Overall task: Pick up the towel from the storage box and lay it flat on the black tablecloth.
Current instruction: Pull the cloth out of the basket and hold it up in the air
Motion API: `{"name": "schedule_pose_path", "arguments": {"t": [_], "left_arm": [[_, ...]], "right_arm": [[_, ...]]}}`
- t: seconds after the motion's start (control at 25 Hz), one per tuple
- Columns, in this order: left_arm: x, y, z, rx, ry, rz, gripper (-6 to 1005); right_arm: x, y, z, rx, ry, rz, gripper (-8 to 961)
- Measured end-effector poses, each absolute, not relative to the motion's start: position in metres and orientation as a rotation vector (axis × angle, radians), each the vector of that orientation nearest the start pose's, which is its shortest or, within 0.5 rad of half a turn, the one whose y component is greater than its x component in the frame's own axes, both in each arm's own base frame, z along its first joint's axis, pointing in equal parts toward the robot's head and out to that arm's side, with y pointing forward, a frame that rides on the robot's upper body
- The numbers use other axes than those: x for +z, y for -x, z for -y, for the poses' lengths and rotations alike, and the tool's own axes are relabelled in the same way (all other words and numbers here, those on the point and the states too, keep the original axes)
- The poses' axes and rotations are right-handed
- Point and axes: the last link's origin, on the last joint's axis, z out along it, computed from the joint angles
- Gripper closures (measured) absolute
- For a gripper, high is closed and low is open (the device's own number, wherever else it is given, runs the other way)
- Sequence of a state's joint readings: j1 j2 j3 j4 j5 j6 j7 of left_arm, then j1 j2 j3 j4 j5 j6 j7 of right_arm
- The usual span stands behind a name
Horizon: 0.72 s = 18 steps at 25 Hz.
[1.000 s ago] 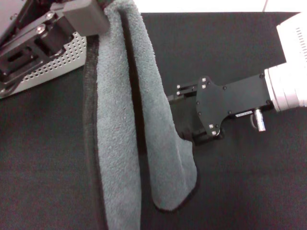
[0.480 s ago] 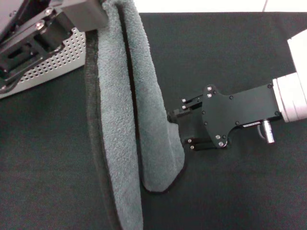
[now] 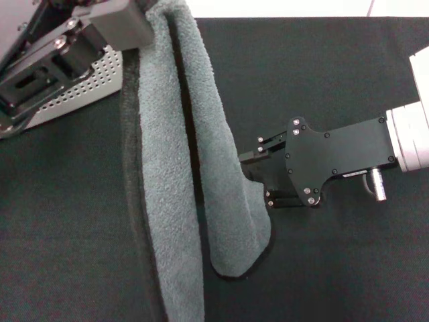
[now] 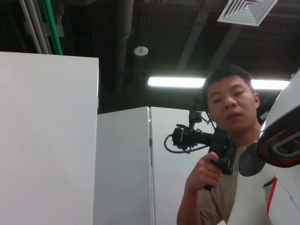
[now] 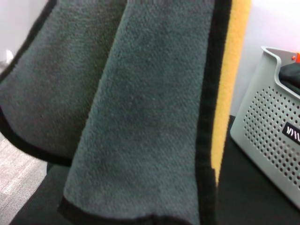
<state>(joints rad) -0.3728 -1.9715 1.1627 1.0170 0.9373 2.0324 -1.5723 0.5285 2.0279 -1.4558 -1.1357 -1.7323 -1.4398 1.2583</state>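
Note:
The grey-green towel (image 3: pixel 167 154) with black trim hangs in long folds from my left gripper (image 3: pixel 131 20), which is shut on its top edge at the upper left. Its lower end dangles over the black tablecloth (image 3: pixel 335 80). My right gripper (image 3: pixel 253 180) is open at the towel's right-hand fold, one finger on each side of its edge. In the right wrist view the towel (image 5: pixel 140 108) fills the picture, with its yellow-orange reverse (image 5: pixel 232 70) showing. The perforated silver-grey storage box (image 3: pixel 80 84) stands behind my left gripper; it also shows in the right wrist view (image 5: pixel 267 131).
The tablecloth covers the whole table to the white far edge (image 3: pixel 281 8). The left wrist view faces up at a ceiling, white partitions and a person (image 4: pixel 225 154) holding a camera.
My right gripper has drawn back to the right and a little toward me. The towel's lower fold has swayed and now hangs slightly higher than a second ago.

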Motion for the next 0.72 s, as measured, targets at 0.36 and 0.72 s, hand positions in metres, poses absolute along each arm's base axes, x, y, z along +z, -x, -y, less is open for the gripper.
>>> {"name": "schedule_pose_path", "arguments": {"t": [0.36, 0.72], "left_arm": [[0.108, 0.152, -0.262, -1.815, 2.714, -0.096, 983], [0.107, 0.153, -0.261, -1.817, 2.704, -0.1, 984]], "right_arm": [[-0.024, -0.134, -0.322, 0.509, 2.954, 0.593, 545], [-0.02, -0.137, -0.315, 0.506, 2.938, 0.606, 583]]}}
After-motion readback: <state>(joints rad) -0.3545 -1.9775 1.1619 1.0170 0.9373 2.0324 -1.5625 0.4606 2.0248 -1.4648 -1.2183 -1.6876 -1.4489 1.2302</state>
